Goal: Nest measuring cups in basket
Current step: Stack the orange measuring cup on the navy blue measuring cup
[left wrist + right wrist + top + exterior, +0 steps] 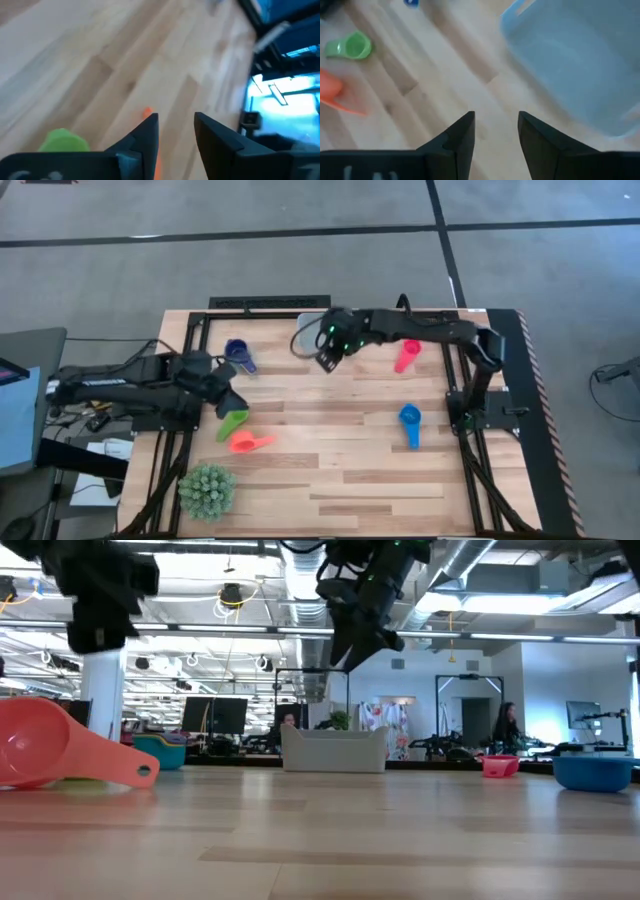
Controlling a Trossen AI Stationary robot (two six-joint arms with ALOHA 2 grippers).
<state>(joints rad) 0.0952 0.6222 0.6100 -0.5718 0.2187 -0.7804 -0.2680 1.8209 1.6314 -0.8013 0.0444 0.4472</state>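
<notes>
Jaws parted and empty, the right gripper [326, 361] hangs beside the basket [306, 332] at the worktop's far edge; the left gripper [228, 398], also parted, hovers near the green cup [233, 424], with the coral cup likely its next pick.

The basket [305, 332] sits at the far edge of the table [330, 480], with the right gripper [327, 360] hanging just beside it, its fingers [462, 135] parted and empty — that side is blocked from above. Toward the near edge from the basket, bare wood runs wide. Off to one side lie the green cup [233, 424] and coral cup [247, 442]; the pink cup [405, 357] and blue cup [410, 420] lie on the other.
</notes>
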